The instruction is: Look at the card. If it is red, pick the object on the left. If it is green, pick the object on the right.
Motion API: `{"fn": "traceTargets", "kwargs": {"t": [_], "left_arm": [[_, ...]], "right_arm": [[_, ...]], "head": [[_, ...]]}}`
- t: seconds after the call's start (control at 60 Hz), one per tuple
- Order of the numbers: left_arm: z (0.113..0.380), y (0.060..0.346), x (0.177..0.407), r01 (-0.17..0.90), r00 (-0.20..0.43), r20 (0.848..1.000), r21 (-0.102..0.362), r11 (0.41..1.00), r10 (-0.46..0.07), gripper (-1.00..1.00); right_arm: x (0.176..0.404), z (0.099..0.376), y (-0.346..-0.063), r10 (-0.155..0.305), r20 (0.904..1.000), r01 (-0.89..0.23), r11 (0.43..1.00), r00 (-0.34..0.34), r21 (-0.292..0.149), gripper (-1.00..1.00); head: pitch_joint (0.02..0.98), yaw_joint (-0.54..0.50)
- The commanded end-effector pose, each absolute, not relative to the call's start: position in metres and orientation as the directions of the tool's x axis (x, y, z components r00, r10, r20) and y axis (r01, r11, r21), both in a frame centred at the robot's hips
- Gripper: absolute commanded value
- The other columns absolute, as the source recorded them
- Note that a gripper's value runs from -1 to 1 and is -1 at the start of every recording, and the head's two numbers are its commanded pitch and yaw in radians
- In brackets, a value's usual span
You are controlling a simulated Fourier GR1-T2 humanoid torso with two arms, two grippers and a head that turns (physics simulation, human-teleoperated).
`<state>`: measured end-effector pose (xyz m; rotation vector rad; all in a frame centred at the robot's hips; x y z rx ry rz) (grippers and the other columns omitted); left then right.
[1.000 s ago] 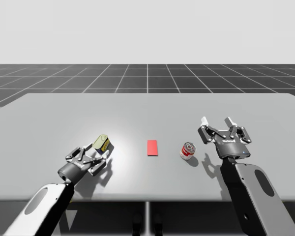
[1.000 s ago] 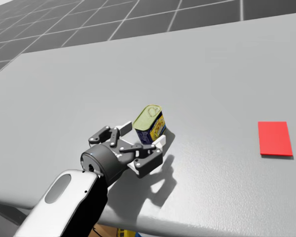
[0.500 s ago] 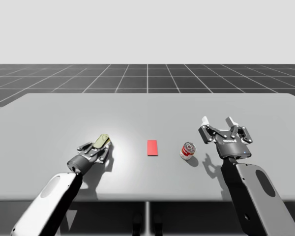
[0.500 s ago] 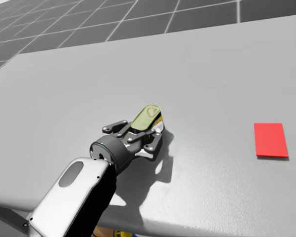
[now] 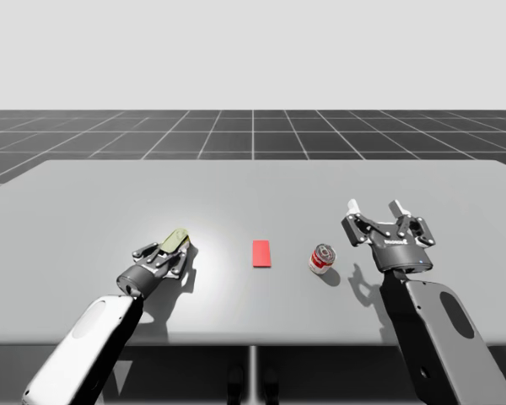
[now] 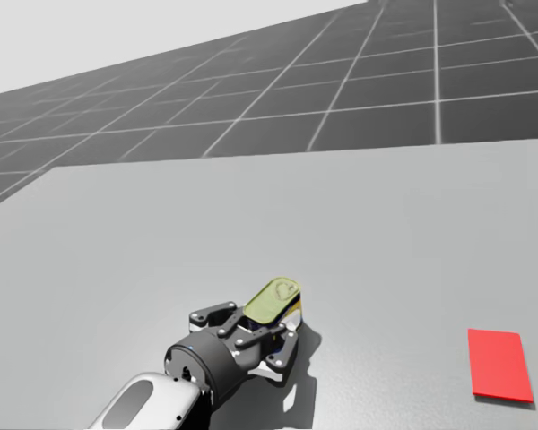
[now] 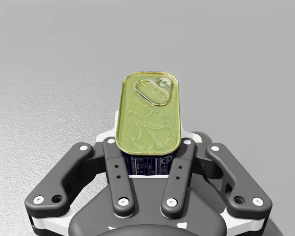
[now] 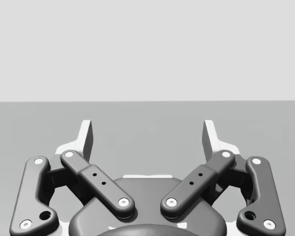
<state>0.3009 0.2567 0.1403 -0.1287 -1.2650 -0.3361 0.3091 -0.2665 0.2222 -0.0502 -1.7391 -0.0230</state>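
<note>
Red is the colour of the card [image 5: 261,253], which lies flat on the grey table [image 5: 253,181] between my two grippers, nearer to my left gripper [image 5: 164,256] than to my right one.

In the left wrist view my left gripper [image 7: 150,143] is pinched onto the olive-lidded rectangular can [image 7: 148,113]. Its two fingers press the can's dark blue sides from either side, and the lid with its pull tab faces the camera. The head view shows the same grasp: the left gripper [image 6: 271,333] holds the olive-lidded rectangular can [image 6: 274,301] tilted, its lid slanting up and away from the wrist. The card [image 6: 500,364] is well off to that gripper's right. In the high view the can [image 5: 174,241] sticks out just ahead of the fingers. I cannot tell whether its lower edge touches the table.

My right gripper [image 5: 373,207] stands with its fingers spread wide and pointing forward, holding nothing. The right wrist view confirms it: the right gripper [image 8: 148,135] has its two pale fingertips far apart, with bare table and the pale backdrop between them.

A red and white round can [image 5: 322,258] stands upright on the table just to the left of the right gripper's wrist, apart from it and below the level of the fingers. It sits between that arm and the card.
</note>
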Motion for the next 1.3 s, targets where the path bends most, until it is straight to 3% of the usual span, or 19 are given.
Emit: {"fn": "traceTargets", "kwargs": {"t": [0.017,0.15,0.4,0.583,0.9,1.05,1.3], "left_arm": [[0.124,0.254,0.292,0.398,0.303,0.929,0.080,0.914,-0.214,1.00],[0.124,0.254,0.292,0.402,0.301,0.929,0.082,0.912,-0.216,1.00],[0.138,0.254,0.290,0.404,0.275,0.940,0.079,0.911,-0.204,1.00],[0.173,0.256,0.289,0.410,0.218,0.954,0.101,0.907,-0.205,1.00],[0.242,0.267,0.297,0.382,0.086,0.970,0.180,0.907,-0.229,1.00],[0.277,0.268,0.300,0.364,0.012,0.968,0.230,0.902,-0.252,1.00],[0.335,0.266,0.303,0.319,-0.115,0.945,0.328,0.890,-0.307,1.00]], "right_arm": [[0.309,0.222,-0.267,0.023,0.9854,0.050,0.999,-0.169,-0.014,-1.00],[0.309,0.222,-0.267,0.017,0.9859,0.047,0.999,-0.166,-0.009,-1.00],[0.309,0.223,-0.268,0.015,0.9856,0.048,0.999,-0.169,-0.008,-1.00],[0.309,0.223,-0.269,0.015,0.9857,0.049,0.999,-0.168,-0.007,-1.00],[0.310,0.223,-0.269,0.015,0.9859,0.050,0.999,-0.167,-0.007,-1.00],[0.310,0.222,-0.269,0.016,0.9861,0.050,0.999,-0.165,-0.008,-1.00],[0.310,0.222,-0.269,0.021,0.9859,0.052,0.999,-0.166,-0.012,-1.00]], "head": [[0.516,0.39],[0.443,0.39],[0.429,0.39],[0.430,0.39],[0.423,0.39],[0.422,0.39],[0.423,0.39]]}}
